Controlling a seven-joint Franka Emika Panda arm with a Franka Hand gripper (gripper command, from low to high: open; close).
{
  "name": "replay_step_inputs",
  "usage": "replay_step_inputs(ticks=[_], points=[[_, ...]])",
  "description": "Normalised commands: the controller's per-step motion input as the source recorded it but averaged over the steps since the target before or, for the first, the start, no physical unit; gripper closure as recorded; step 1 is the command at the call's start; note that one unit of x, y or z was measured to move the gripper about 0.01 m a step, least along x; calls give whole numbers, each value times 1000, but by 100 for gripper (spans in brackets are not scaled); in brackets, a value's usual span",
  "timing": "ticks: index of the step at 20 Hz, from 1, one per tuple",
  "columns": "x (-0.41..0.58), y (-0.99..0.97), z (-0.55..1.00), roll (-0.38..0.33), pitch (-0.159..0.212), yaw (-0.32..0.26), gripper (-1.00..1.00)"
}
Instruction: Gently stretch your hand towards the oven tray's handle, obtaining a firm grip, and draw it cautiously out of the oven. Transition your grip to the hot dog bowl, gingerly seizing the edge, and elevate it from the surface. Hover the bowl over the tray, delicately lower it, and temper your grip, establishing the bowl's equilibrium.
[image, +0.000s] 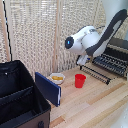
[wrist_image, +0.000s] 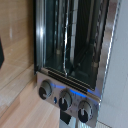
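Arm reaches in from the exterior view's right, white wrist housing hanging above the front of the oven (image: 116, 55). Claw (image: 83, 60) sits low beneath that housing, near the rack's front edge — too small and blurred to read; cannot tell how far it is parted or whether it has hold of anything.

Oven tray (image: 102, 66) appears to jut forward from the oven, thin dark bars over the desk (image: 95, 102). Oven tray's handle (image: 94, 73) shows as a dark bar along the front. Whether the rack is fully drawn out or only partly — not clear from here.

Wrist view looks straight at the oven face: glass door, three knobs (wrist_image: 65, 100) below it, wire bars behind the glass. No claw tips clearly seen there.

Hot dog bowl (image: 57, 77) rests on the desk beside the red cup (image: 80, 80), well apart from the claw, just by the blue panel (image: 48, 88) beside the black case (image: 17, 97).

Judgement: work is in the tray stage. Bowl untouched; lifting, carrying over and setting it on the tray all remain.
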Motion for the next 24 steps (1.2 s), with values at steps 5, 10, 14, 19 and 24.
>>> replay_step_inputs(ticks=[5, 10, 14, 19, 24], points=[[199, -634, -72, -173, -49, 0, -100], [321, -626, -10, -76, -38, 0, -100], [161, -659, -96, -16, -44, 0, -100], [0, -711, -147, 22, -12, -38, -100], [0, -646, -143, 45, -1, -66, -100]])
